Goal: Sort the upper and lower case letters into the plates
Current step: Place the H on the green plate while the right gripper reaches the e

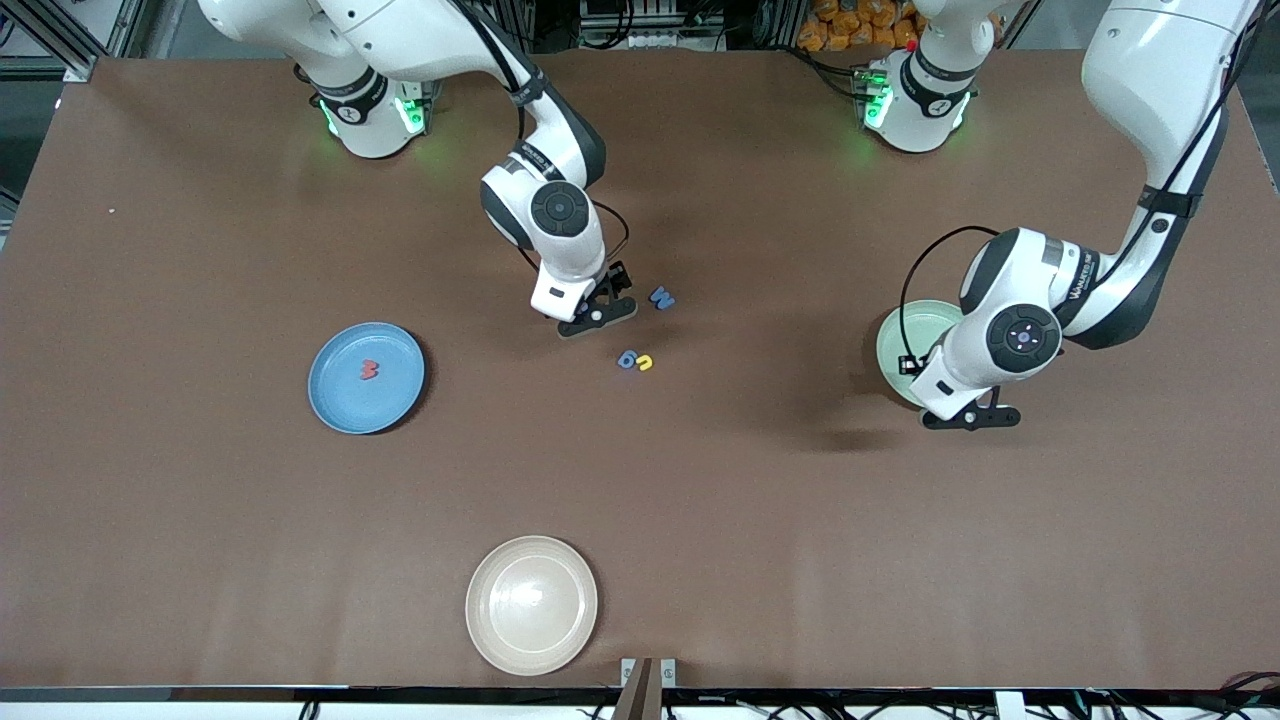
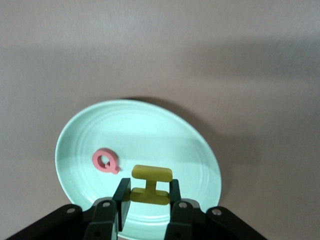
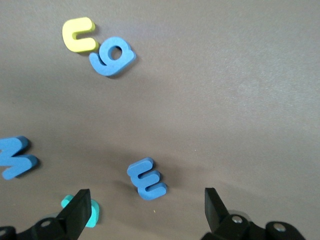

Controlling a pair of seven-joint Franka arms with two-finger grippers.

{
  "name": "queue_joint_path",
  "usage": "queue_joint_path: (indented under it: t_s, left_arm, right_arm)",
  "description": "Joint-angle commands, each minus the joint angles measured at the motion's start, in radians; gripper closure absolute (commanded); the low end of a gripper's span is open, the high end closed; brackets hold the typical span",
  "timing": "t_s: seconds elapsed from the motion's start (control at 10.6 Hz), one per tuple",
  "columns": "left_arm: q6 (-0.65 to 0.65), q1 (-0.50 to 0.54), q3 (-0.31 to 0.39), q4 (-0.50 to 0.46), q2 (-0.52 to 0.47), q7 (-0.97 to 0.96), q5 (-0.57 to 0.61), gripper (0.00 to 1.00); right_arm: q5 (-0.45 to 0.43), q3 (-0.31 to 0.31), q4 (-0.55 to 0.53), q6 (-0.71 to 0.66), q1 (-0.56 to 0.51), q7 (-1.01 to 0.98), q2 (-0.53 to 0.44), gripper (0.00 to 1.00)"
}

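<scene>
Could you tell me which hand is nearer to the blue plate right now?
Right. The right hand is over loose letters mid-table, beside the blue plate; the left hand is at the mint plate.

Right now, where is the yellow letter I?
In the left wrist view, the yellow I is clamped in the left tool over the mint green plate, beside the pink Q lying in it.

A big brown table (image 1: 200, 520) filled almost the whole room. Its top was smooth and flat, with soft dark shadows on it. A cream plate (image 1: 531, 604) sat near the table's front edge. Past the back edge stood a metal frame (image 1: 60, 35), some black cables (image 1: 640, 25) and a pile of orange things (image 1: 850, 25).
</scene>
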Motion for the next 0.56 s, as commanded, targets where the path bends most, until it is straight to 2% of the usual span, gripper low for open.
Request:
queue_joint_path:
  t_s: [0.0, 0.09, 0.19, 0.28, 0.47]
  left_arm:
    - [0.092, 0.059, -0.019, -0.115, -0.046, 0.023, -0.002, 1.0]
    - [0.098, 0.065, -0.019, -0.126, -0.045, 0.023, 0.002, 0.95]
    - [0.098, 0.065, -0.019, -0.124, -0.039, 0.023, 0.002, 0.29]
    - [0.1, 0.065, -0.021, -0.115, -0.042, 0.021, 0.002, 0.0]
    - [0.1, 0.062, -0.039, -0.089, -0.048, 0.021, 0.001, 0.0]
  right_arm:
    - [-0.033, -0.001, -0.043, 0.083, 0.003, -0.011, 0.01, 0.0]
    - [-0.033, -0.001, -0.051, 0.104, 0.004, -0.01, 0.017, 0.0]
    - [-0.033, -0.001, -0.051, 0.106, 0.007, -0.008, 0.02, 0.0]
    - [-0.033, 0.0, -0.051, 0.105, 0.012, -0.002, 0.019, 0.0]
    - [-0.033, 0.008, -0.051, 0.103, 0.012, 0.002, 0.02, 0.0]
